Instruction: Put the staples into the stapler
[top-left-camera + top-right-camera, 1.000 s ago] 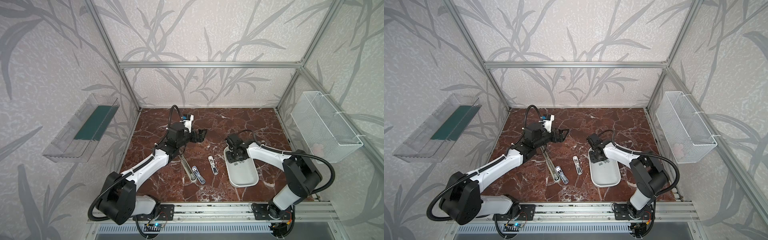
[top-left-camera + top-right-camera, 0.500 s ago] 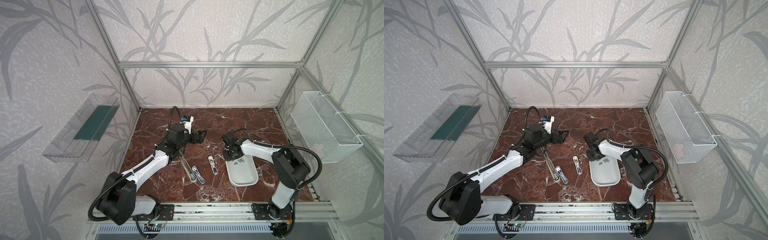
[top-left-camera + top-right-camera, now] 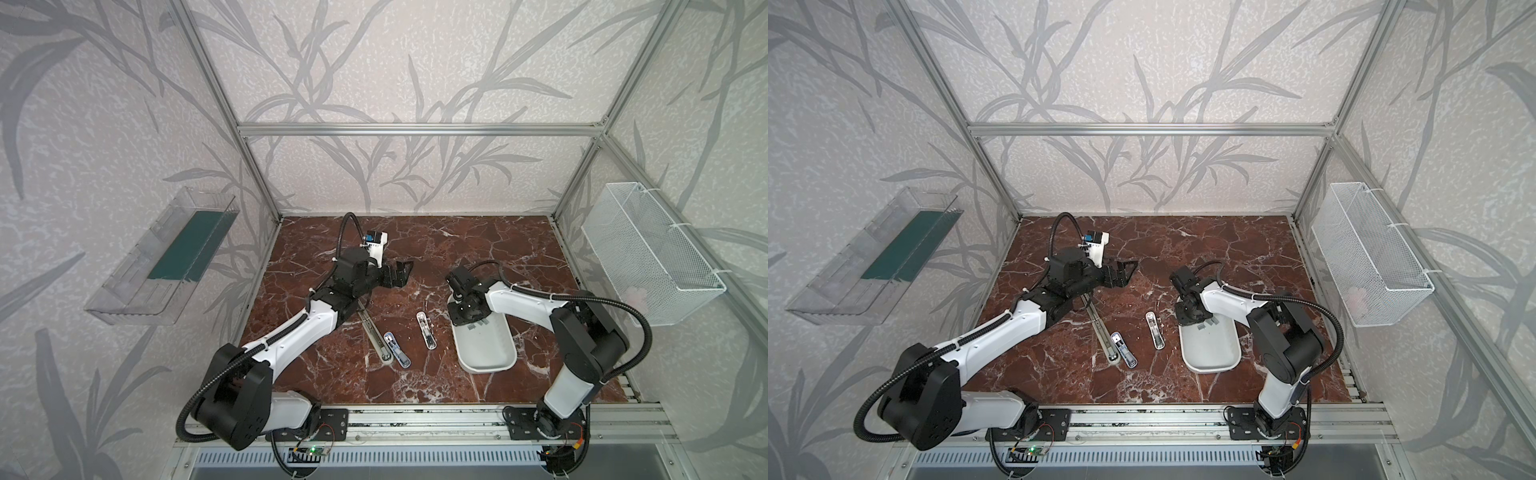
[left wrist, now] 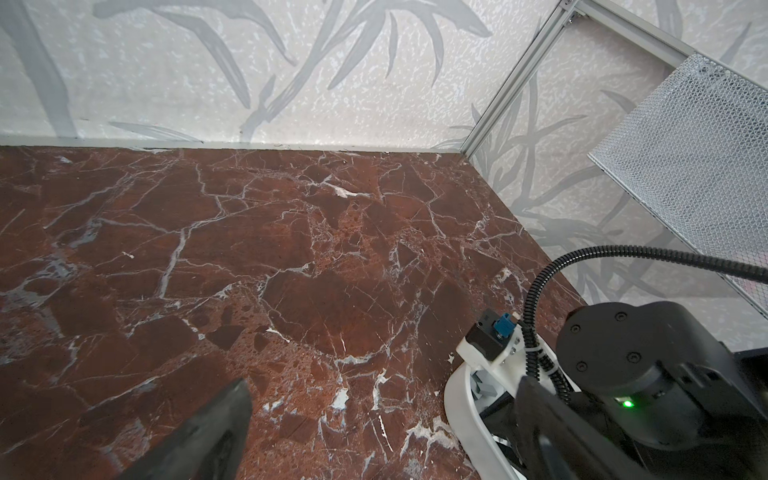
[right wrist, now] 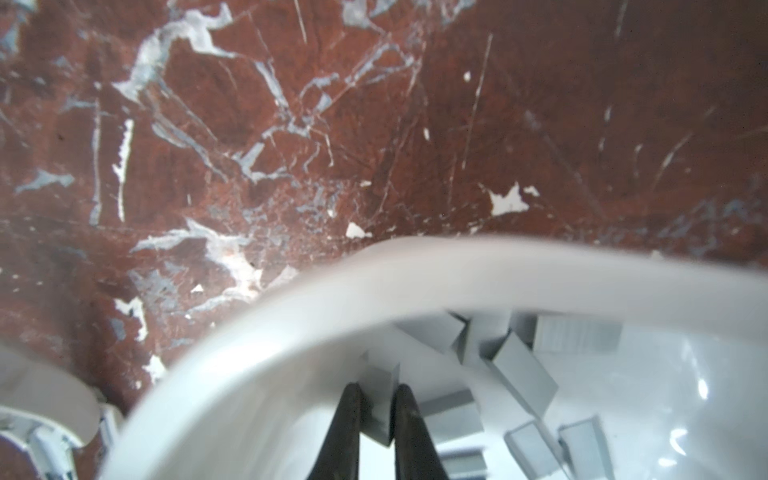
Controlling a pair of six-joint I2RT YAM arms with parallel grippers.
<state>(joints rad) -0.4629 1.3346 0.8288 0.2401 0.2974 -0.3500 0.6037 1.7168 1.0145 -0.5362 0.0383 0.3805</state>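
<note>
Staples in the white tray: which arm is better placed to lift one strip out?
Right. The right pincer is inside the tray, closed on one strip. The left pincer hangs open over the table, away from the tray.

A robot lab cell: aluminium frame (image 3: pixel 415 129), wallpapered panels (image 3: pixel 415 62), marble-look tabletop (image 3: pixel 457 245)

The marble tabletop (image 4: pixel 291 257) is shown across the middle of the frame. At the frame's edge the left gripper (image 4: pixel 382 384) is seen spread wide, beside the white tray (image 4: pixel 455 401), where the staples (image 4: pixel 485 388) are glimpsed under the right arm (image 4: pixel 623 353).
</note>
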